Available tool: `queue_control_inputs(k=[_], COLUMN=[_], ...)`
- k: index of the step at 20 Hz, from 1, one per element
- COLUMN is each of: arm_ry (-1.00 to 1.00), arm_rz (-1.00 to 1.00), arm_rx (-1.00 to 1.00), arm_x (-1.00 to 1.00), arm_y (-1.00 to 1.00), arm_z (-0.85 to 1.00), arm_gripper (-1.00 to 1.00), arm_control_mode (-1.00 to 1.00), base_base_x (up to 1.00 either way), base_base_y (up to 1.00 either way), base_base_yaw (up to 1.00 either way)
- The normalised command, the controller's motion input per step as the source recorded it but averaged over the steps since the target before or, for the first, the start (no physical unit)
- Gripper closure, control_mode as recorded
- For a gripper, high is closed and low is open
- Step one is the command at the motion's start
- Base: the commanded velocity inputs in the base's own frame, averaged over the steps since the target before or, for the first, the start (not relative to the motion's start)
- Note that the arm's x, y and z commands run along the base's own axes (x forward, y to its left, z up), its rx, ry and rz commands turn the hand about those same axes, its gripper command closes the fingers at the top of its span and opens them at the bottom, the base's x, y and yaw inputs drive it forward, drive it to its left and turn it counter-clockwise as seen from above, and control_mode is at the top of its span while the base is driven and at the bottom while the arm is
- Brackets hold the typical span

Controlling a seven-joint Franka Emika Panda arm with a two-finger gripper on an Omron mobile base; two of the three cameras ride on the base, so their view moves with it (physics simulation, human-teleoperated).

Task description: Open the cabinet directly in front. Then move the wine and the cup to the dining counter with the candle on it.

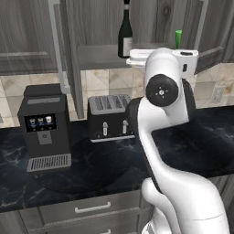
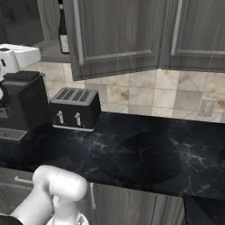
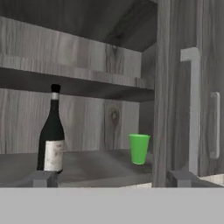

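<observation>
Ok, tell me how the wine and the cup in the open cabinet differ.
The wine is a tall dark glass bottle with a slim neck; the cup is a short, bright green tumbler. The wine carries a pale label, while the cup is plain. In the hand view the wine stands left, the cup right, near the open door. Both stand upright on the cabinet's lower shelf, apart from each other.

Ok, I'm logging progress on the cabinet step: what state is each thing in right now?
dark wood-grain wall cabinet: doors open, shelf exposed.
dark glass wine bottle: upright on the cabinet floor, untouched.
small green cup: upright, right of the bottle, apart from it.
two-finger gripper: open, empty, facing the shelf.
</observation>
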Motion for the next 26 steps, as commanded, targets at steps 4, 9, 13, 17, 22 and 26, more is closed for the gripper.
queue_control_inputs(k=[4,9,13,17,22,26], arm_ry=[0.1,0.11,0.08,0.03,0.07,0.15], arm_rz=[-0.17,-0.1,-0.05,-0.03,-0.07,-0.29], arm_rx=[0.0,0.0,0.0,0.0,0.0,0.02], arm_x=[1.0,1.0,0.85,0.65,0.44,-0.25], arm_y=[0.0,-0.05,-0.28,-0.45,-0.52,-0.85], arm_z=[0.0,0.0,0.0,-0.06,-0.21,0.0], arm_gripper=[-1.0,-1.0,-1.0,-1.0,-1.0,-1.0], arm_control_mode=[-1.0,-1.0,-1.0,-1.0,-1.0,-1.0], base_base_x=[0.0,0.0,0.0,0.0,0.0,0.0], base_base_y=[0.0,0.0,0.0,0.0,0.0,0.0], base_base_yaw=[0.0,0.0,0.0,0.0,0.0,0.0])
